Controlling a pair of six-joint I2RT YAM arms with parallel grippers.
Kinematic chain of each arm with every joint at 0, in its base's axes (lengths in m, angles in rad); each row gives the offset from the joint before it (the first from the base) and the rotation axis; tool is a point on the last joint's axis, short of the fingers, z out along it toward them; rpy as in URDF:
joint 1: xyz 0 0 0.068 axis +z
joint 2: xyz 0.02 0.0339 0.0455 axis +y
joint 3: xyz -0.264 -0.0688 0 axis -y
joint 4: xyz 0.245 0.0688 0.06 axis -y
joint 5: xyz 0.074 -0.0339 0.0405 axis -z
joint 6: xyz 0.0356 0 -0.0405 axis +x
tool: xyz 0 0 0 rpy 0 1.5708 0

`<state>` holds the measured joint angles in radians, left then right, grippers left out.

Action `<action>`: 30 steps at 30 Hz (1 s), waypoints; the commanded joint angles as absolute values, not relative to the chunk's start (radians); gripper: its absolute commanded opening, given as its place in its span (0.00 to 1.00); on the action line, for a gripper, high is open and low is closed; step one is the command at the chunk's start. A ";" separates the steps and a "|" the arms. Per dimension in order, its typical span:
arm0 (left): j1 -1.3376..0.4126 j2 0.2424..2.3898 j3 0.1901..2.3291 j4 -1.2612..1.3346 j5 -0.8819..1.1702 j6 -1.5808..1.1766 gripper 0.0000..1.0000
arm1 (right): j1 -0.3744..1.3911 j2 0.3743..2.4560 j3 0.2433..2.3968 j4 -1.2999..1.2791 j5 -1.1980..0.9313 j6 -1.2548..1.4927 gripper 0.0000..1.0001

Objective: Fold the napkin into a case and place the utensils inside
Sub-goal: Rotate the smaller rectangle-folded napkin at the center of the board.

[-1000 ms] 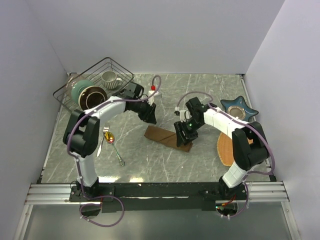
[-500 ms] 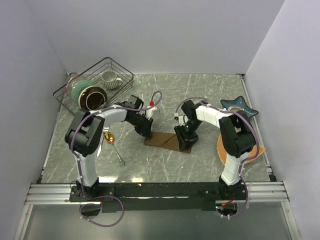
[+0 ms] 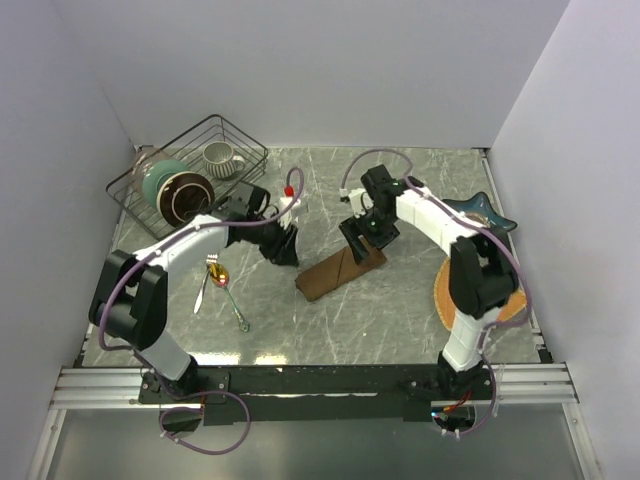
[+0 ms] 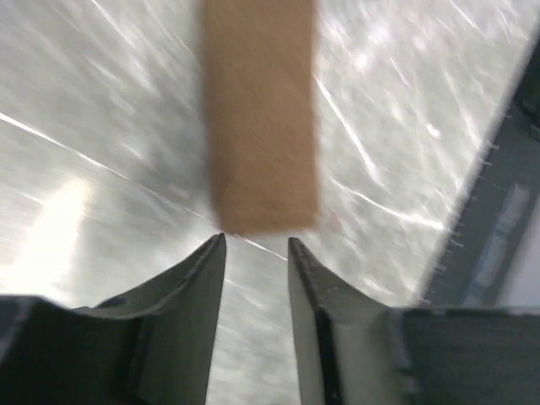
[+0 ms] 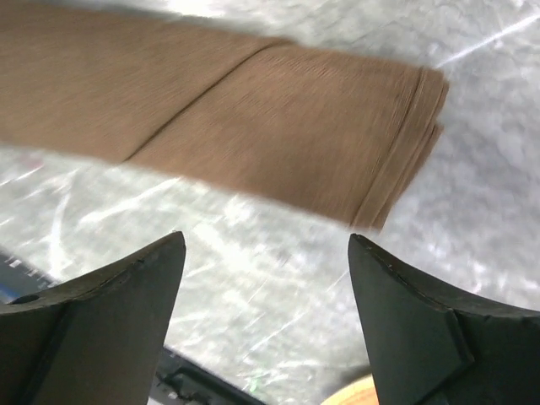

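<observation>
Lying flat, the case (image 3: 338, 273) sits just beyond the narrow left pincer (image 4: 256, 239) and wide right pincer (image 5: 266, 237).

Bright, even light fell from above and shadows were soft. The top view was sharp. The left wrist view was motion-blurred, with white glare on the counter (image 4: 59, 219) and the case (image 4: 261, 118) smeared.

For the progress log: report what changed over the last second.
The folded dark-brown cloth napkin swung round: its right end, formerly nearer the arms, now points away from them. The left gripper and right gripper drew back from it, both open and empty. The silver-handled metal utensils and black wire basket stayed put.
</observation>
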<state>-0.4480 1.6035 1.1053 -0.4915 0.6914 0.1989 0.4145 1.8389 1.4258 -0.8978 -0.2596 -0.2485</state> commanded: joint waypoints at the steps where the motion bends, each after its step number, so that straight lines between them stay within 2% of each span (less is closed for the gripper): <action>1: -0.442 1.698 1.221 -0.474 0.579 0.320 0.37 | 0.390 1.678 1.387 -0.950 -0.325 -0.192 0.86; 4: -0.446 1.805 1.299 -0.511 0.534 0.391 0.30 | 0.347 1.664 1.352 -0.951 -0.296 -0.111 0.82; 6: -0.463 1.859 1.325 -0.520 0.486 0.444 0.26 | 0.299 1.674 1.322 -0.951 -0.272 -0.066 0.72; 12: -0.534 1.869 1.289 -0.545 0.465 0.515 0.21 | 0.215 1.693 1.241 -0.913 -0.167 -0.058 0.56; 19: -0.704 1.723 1.057 -0.482 0.489 0.471 0.22 | 0.207 1.819 1.250 -0.824 -0.170 -0.051 0.54; 23: -0.779 1.680 1.012 -0.440 0.512 0.385 0.22 | 0.222 1.917 1.314 -0.788 -0.189 -0.055 0.53; 26: -0.764 1.640 0.999 -0.449 0.525 0.334 0.26 | 0.244 1.968 1.374 -0.784 -0.236 -0.070 0.52; 28: -0.685 1.563 0.989 -0.443 0.554 0.284 0.32 | 0.262 1.991 1.408 -0.762 -0.262 -0.077 0.52; 29: -0.646 1.533 0.992 -0.437 0.587 0.258 0.37 | 0.285 2.002 1.425 -0.759 -0.270 -0.089 0.52; 30: -0.567 1.469 0.996 -0.440 0.597 0.215 0.51 | 0.296 2.023 1.458 -0.758 -0.279 -0.090 0.52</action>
